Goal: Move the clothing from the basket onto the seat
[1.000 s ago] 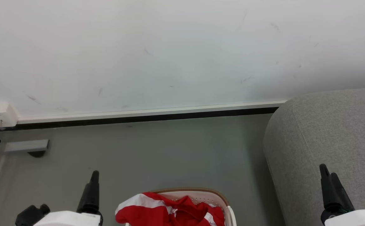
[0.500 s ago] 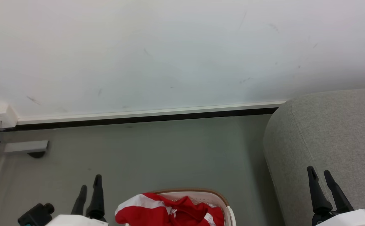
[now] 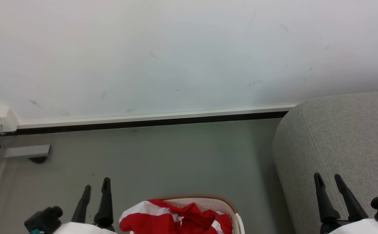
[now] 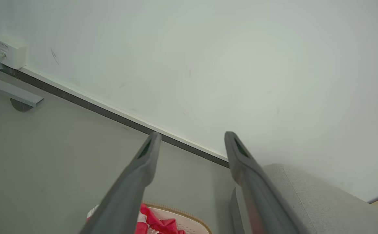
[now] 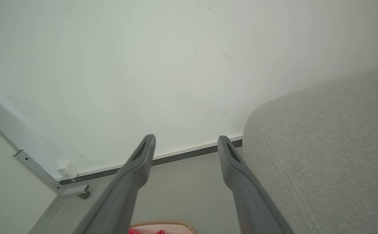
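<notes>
The left tool [image 3: 97,183] stands at the lower left of the head view, above the grey floor [image 3: 159,156]. Its two dark fingers are spread wide and it grips nothing. The right tool [image 3: 327,175] stands at the lower right in front of the grey sofa [image 3: 345,130], its fingers likewise parted and empty. Between the two tools, at the bottom edge, the white laundry basket [image 3: 205,196] with its brown rim sits on the floor just beside the sofa's rounded end. The red clothing [image 3: 189,216] lies heaped inside the basket, and a piece with white panels drapes over its left rim. Neither tool touches the clothing. A white wall [image 3: 175,48] with a dark skirting strip runs behind.
</notes>
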